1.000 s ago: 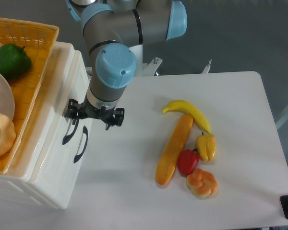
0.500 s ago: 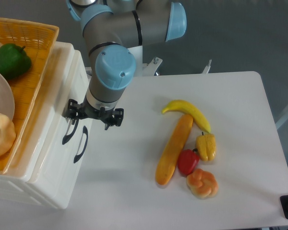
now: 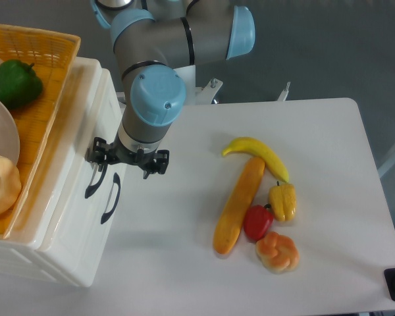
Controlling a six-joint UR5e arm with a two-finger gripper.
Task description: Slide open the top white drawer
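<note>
The gripper (image 3: 127,162) hung at the front of the white cabinet (image 3: 66,217), right at the upper end of the black handle of the top white drawer (image 3: 91,172); whether its fingers clasped that handle could not be told; the drawer sat flush in the cabinet, beside the lower drawer front (image 3: 110,197); an orange woven basket (image 3: 43,72) rested on the cabinet's top; well away from the cabinet on the table (image 3: 329,131) lay a banana (image 3: 257,153) and a long orange vegetable (image 3: 239,205).

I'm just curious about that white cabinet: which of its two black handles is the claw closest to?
The upper black handle, on the top white drawer. The claw sits right at its top end, while the lower handle hangs clear below it.
</note>
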